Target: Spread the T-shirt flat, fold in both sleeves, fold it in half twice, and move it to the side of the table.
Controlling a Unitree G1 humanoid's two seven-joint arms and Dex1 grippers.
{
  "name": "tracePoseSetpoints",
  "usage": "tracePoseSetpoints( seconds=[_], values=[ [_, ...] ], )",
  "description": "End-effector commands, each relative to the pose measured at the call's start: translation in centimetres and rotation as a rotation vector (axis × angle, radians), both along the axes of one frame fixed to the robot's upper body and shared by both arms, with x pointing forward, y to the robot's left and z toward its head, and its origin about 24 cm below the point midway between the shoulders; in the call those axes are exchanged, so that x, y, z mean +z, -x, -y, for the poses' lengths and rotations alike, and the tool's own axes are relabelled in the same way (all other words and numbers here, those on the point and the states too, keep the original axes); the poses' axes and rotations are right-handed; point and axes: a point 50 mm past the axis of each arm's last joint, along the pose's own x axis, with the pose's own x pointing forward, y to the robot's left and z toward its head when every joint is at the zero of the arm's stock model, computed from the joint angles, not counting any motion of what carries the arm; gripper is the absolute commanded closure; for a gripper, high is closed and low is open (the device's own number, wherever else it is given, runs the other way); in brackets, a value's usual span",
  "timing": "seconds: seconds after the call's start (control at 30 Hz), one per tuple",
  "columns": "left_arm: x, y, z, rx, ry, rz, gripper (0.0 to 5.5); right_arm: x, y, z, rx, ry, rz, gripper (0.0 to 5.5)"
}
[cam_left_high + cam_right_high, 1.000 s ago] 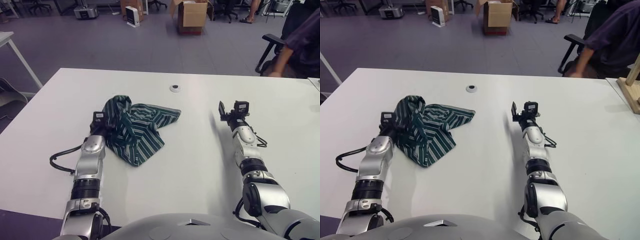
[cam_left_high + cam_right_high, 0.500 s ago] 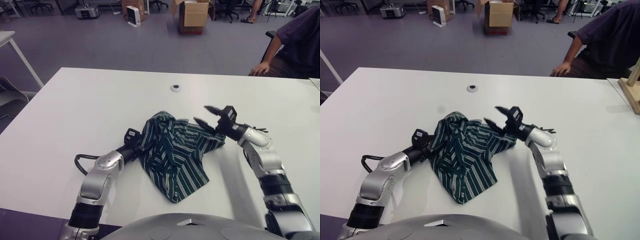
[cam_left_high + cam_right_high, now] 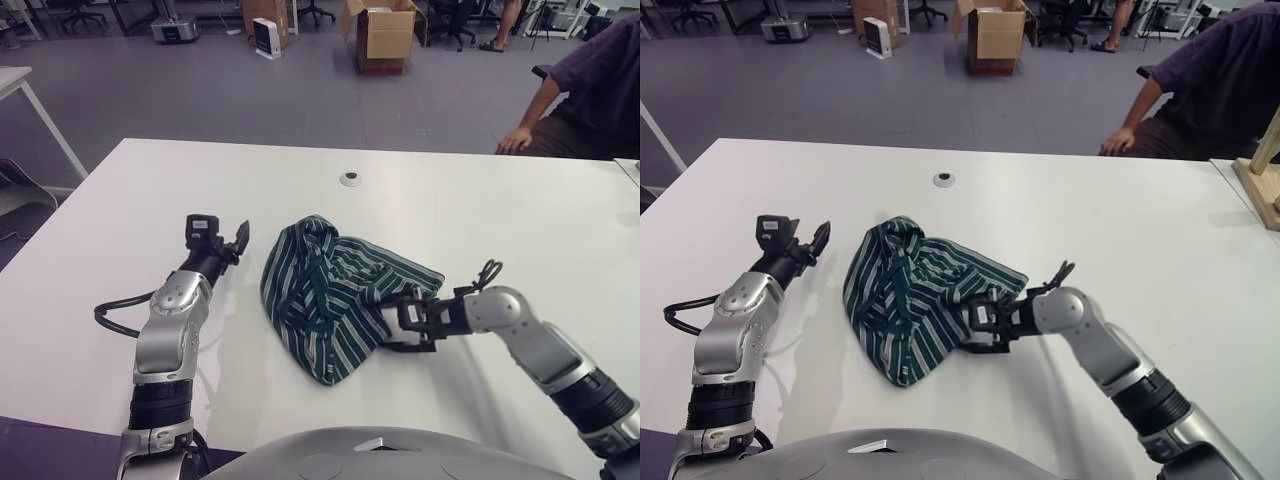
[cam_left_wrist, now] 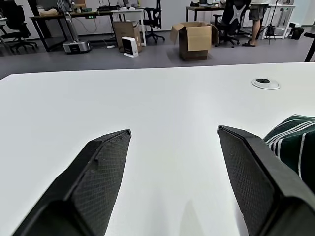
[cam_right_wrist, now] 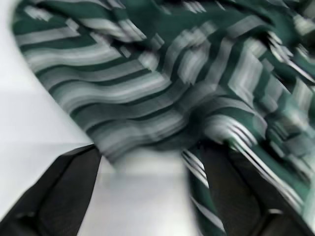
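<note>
One T-shirt [image 3: 330, 300], green-striped, crumpled mid-table [image 3: 520, 210], nearer the near edge.
Left hand [image 3: 222, 238]: open, just beside the shirt's left side, apart from it.
Right hand [image 3: 400, 322]: open at the shirt's right hem.
Left wrist view: fingers [image 4: 98, 172] spread over bare table.
Right wrist view: fingers [image 5: 54, 196] apart, cloth draped between them.

left end effector [image 3: 224, 238] — off T-shirt [image 3: 330, 295], withdrawn

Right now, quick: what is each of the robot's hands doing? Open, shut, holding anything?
Left gripper: open, holding nothing.
Right gripper: open, fingers either side of the T-shirt's edge, not yet closed on it.
</note>
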Motion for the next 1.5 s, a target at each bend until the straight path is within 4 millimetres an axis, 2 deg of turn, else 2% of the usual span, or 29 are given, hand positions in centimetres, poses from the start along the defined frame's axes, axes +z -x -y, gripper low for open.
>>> tracePoseSetpoints(
  seconds=[0.03,0.1,0.17,0.3,0.4,0.47,0.57,0.67,0.73,0.8,0.87,0.9,0.97,1.1,1.17,1.33,1.4,1.5],
  values=[
    [0.1,-0.3,0.1,0.009,-0.012,0.017,2.25,-0.3,-2.1,4.0,-0.16,0.172,0.023,1.9],
    [0.1,-0.4,0.4,0.003,-0.017,0.018,2.25,-0.6,-3.0,4.8,-0.207,0.233,0.082,1.9],
    [0.1,-0.3,0.4,0.001,-0.02,0.02,2.25,0.1,-3.6,4.1,-0.234,0.15,0.115,1.9],
    [-0.1,-0.2,0.4,0.002,-0.023,0.017,2.25,3.4,-2.1,-1.4,-0.1,-0.297,0.035,1.9],
    [0.1,-0.5,0.5,-0.002,-0.025,0.023,2.25,2.4,-0.2,-4.0,0.01,-0.339,-0.041,1.9],
    [0.1,-0.6,0.5,-0.003,-0.027,0.025,2.25,0.1,0.7,-4.3,0.066,-0.187,-0.034,1.9],
    [0.1,-0.6,0.5,-0.006,-0.033,0.025,2.25,-2.2,1.0,-3.3,0.137,0.031,0.019,1.9],
    [0.1,-0.7,0.5,-0.007,-0.037,0.023,2.25,-2.0,-0.3,-1.5,0.102,0.114,0.077,1.9],
    [0.0,-0.7,0.7,-0.011,-0.037,0.023,2.25,-1.1,-2.5,0.9,0.012,0.2,0.163,1.9],
    [0.0,-0.7,0.9,-0.016,-0.039,0.022,2.25,0.9,-5.7,3.9,-0.122,0.299,0.315,1.9],
    [0.0,-0.7,0.9,-0.02,-0.042,0.023,2.25,2.8,-7.3,5.1,-0.223,0.259,0.397,1.9],
    [0.0,-0.8,0.9,-0.02,-0.044,0.023,2.25,3.5,-7.4,4.9,-0.265,0.17,0.382,1.9],
    [0.0,-0.8,0.9,-0.022,-0.045,0.024,2.25,3.8,-6.5,4.2,-0.311,-0.019,0.275,1.9],
    [0.0,-0.9,1.1,-0.026,-0.05,0.026,2.25,1.8,-4.0,4.1,-0.371,-0.222,-0.031,1.9],
    [0.0,-1.0,1.2,-0.034,-0.055,0.025,2.25,1.1,-3.4,4.5,-0.406,-0.283,-0.151,1.9],
    [-0.2,-0.9,1.4,-0.038,-0.06,0.017,2.25,0.5,-2.5,6.2,-0.462,-0.326,-0.307,1.9],
    [-0.2,-0.9,1.5,-0.043,-0.064,0.014,2.25,-0.5,-2.0,6.5,-0.471,-0.288,-0.351,2.2],
    [-0.3,-0.9,1.6,-0.048,-0.072,0.009,2.25,-1.4,-1.9,6.3,-0.49,-0.3,-0.368,2.98]
  ],
)
